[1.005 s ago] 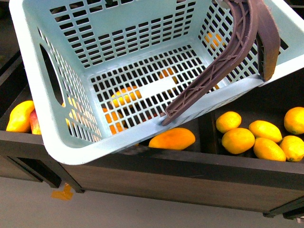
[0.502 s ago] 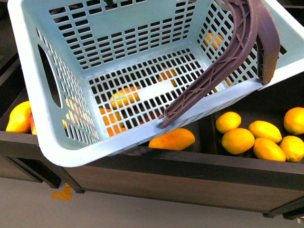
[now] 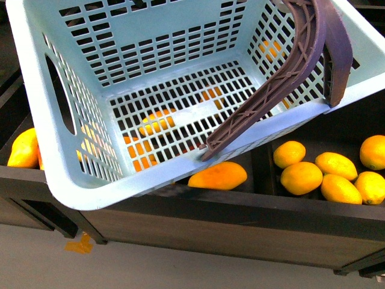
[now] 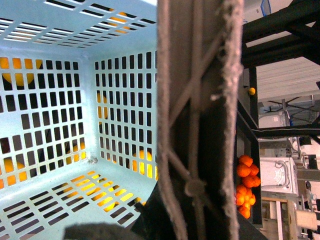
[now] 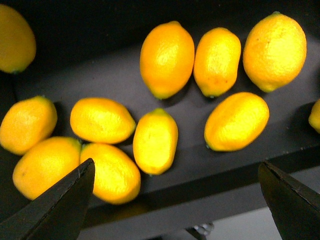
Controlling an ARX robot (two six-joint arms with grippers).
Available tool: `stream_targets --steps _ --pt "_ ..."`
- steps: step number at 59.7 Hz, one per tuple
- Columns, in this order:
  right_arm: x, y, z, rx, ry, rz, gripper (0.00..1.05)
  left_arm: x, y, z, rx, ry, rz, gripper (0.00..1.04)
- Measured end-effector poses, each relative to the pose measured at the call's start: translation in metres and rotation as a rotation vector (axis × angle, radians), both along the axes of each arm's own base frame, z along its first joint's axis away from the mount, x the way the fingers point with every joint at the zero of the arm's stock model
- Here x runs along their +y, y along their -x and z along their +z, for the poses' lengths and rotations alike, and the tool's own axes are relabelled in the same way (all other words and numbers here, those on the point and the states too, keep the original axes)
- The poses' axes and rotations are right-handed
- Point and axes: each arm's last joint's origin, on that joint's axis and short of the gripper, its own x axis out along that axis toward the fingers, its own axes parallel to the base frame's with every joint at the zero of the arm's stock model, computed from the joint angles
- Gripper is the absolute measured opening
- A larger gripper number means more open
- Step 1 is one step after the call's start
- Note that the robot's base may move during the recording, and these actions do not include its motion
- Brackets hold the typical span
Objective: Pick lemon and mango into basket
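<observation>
The teal basket (image 3: 36, 90) is nearest the camera, tilted over the dark bin (image 3: 240, 211), with its brown handle (image 3: 283, 72) lying across one corner. That handle fills the left wrist view, and I cannot tell how the left pincer stands. Just under the basket's lower edge a mango (image 3: 218, 176) lies in the bin. The lemons (image 3: 301, 178) lie in the next compartment to the right, and the right pincer (image 5: 176, 165) hangs above them, fingers wide apart.

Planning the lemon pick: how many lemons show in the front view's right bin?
6: one lemon beside the divider, one in front of it, two mid-bin, two at the picture's right edge. The basket may hide more.
</observation>
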Motion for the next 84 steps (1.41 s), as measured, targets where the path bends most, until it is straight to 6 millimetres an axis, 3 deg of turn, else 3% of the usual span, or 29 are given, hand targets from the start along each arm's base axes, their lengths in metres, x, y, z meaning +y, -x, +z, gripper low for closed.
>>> stream_targets --steps 6,19,35,66,84 --pt "-0.003 -0.025 -0.012 0.017 -0.01 -0.047 0.96 0.0 0.0 0.0 0.0 0.0 0.001 0.04" --pt "-0.004 -0.058 -0.041 0.064 -0.041 -0.113 0.96 0.0 0.0 0.0 -0.001 -0.001 0.002 0.04" --pt "-0.005 -0.1 -0.059 0.067 -0.065 -0.168 0.96 0.0 0.0 0.0 0.0 0.0 0.001 0.04" --pt "-0.009 -0.138 -0.095 0.1 -0.078 -0.212 0.96 0.0 0.0 0.0 0.0 0.0 0.001 0.04" --pt "-0.015 -0.148 -0.108 0.111 -0.069 -0.226 0.96 0.0 0.0 0.0 0.0 0.0 0.001 0.04"
